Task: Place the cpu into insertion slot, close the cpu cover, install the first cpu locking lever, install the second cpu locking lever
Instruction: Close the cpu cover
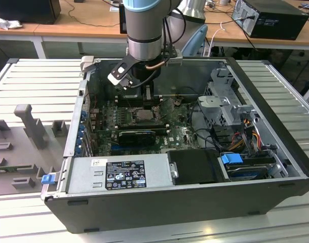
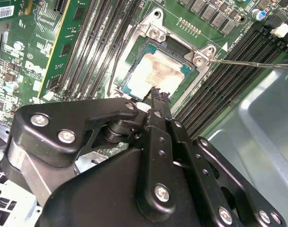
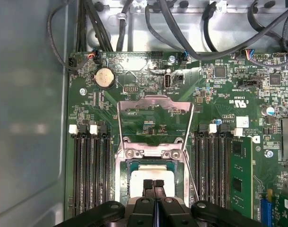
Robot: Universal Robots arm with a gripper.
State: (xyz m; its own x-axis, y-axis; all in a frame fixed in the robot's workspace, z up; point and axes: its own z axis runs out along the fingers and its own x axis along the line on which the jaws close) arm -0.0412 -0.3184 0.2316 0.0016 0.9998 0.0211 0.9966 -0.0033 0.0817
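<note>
While hanging low inside the open computer case (image 1: 195, 212) on the ribbed bench (image 1: 38, 76), reaches down with the arm (image 1: 144, 30) toward the middle of the green board (image 3: 87, 109). Holds the jaws together, tip against tip, with nothing clamped between them. Poises the joined tips right over the chip (image 2: 158, 73) (image 3: 151, 174), close to one of its edges; cannot tell whether touching it or just clear of it.

Seen in both wrist views: the chip lying flat in the socket (image 2: 130, 49) (image 3: 121, 184), pale smeared top face up, square with the dark frame around it. Seen in the first wrist view: the cover (image 3: 156, 100) standing open, tilted up from its hinge at one side of the socket, with the board visible through its big square cut-out. Not down over the chip.

Seen in both wrist views as well: a thin locking lever (image 2: 252, 63) (image 3: 193, 172), unlatched and raised, running out from a socket corner past the long black memory slots (image 3: 89, 175). More such slots on the other side of the socket, so that the socket sits between two banks.

Elsewhere on the board, well apart from the socket: a round coin battery (image 3: 105, 77), and past it a bundle of black cables (image 3: 94, 28) along the case wall. In the exterior view, nearer the camera than the board: a grey power supply (image 1: 119, 174) with a dark label.
</note>
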